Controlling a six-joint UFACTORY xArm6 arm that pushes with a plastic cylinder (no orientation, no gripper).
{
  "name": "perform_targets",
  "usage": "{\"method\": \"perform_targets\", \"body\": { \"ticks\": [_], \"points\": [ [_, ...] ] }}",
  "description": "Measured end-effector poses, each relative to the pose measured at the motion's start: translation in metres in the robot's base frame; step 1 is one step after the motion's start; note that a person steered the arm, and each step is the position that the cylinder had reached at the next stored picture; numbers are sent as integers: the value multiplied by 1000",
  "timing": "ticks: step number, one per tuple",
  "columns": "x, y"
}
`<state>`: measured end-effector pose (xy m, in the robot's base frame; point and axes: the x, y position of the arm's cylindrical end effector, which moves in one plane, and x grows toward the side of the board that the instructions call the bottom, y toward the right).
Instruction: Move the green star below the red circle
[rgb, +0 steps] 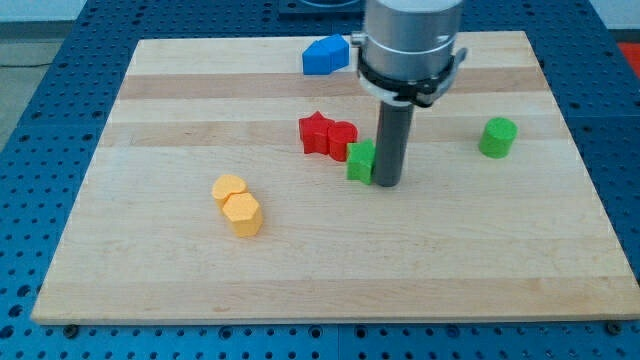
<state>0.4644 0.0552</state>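
Note:
The green star (359, 160) lies near the board's middle, partly hidden behind my rod. My tip (387, 183) rests on the board right against the star's right side. The red circle (343, 137) sits just above and left of the green star, touching it or nearly so. A red star (316, 133) lies against the red circle's left side.
A blue block (326, 55) sits near the board's top edge, left of the arm. A green cylinder (497, 137) stands at the view's right. Two yellow blocks (238, 204) lie together at the lower left. The wooden board (150, 280) rests on a blue perforated table.

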Motion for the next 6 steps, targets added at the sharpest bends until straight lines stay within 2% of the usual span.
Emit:
{"method": "perform_targets", "body": {
  "ticks": [1,2,3,4,6],
  "points": [
    [-31,76],
    [-49,84],
    [-8,40],
    [14,1],
    [-25,38]
  ]
}}
